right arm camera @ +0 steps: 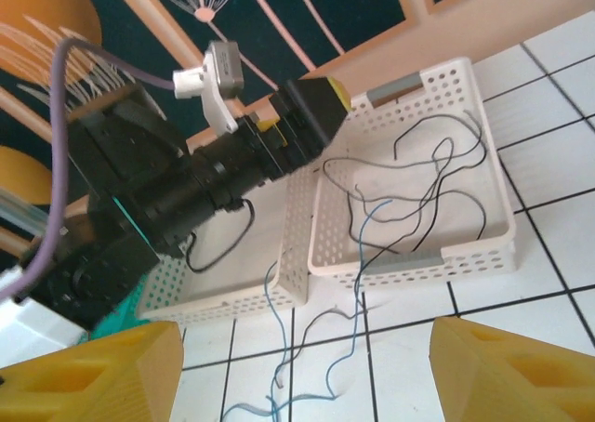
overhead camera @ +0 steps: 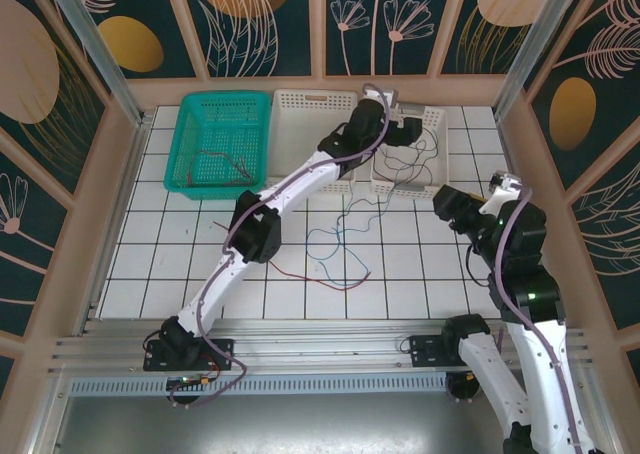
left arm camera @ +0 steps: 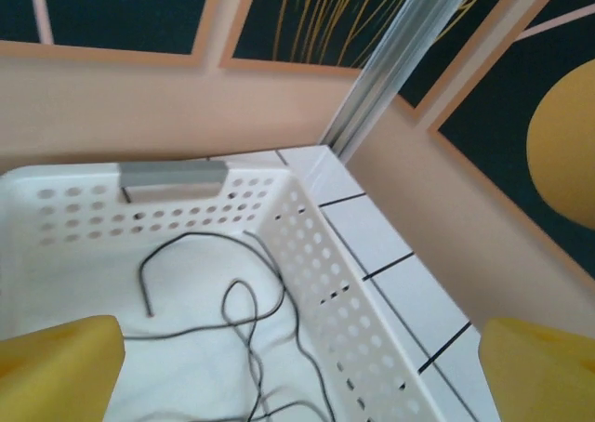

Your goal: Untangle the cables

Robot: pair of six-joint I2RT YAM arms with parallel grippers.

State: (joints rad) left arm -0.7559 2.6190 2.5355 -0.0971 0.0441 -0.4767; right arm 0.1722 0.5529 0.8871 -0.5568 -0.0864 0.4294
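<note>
Ana: Where are the cables?

Ben: A dark cable (left arm camera: 141, 278) lies loose in the white basket (left arm camera: 316, 245) at the far right corner of the surface (overhead camera: 180, 264). A blue cable (right arm camera: 276, 348) seems to run from that basket over its near wall and out onto the middle of the surface. A red cable (overhead camera: 310, 277) lies nearer the near edge. The green basket (overhead camera: 225, 96) at the far left corner has a thin cable in it too.

Ana: What are the tools doing?

Ben: The left tool (left arm camera: 297, 375) hangs over the white basket with its fingers spread wide and nothing between them. The right tool (right arm camera: 307, 366) is spread too, near the right edge, and holds nothing.

Ana: How should the robot do this part well?

Ben: It looks like it is sorting each cable into a basket. The left tool should lift straight up so it does not hook a loop. Then one tool should pinch the blue cable near its end and pull slowly, so the dark one stays put.

Ana: Any words to read?

Ben: No. There is no writing that can be read.
</note>
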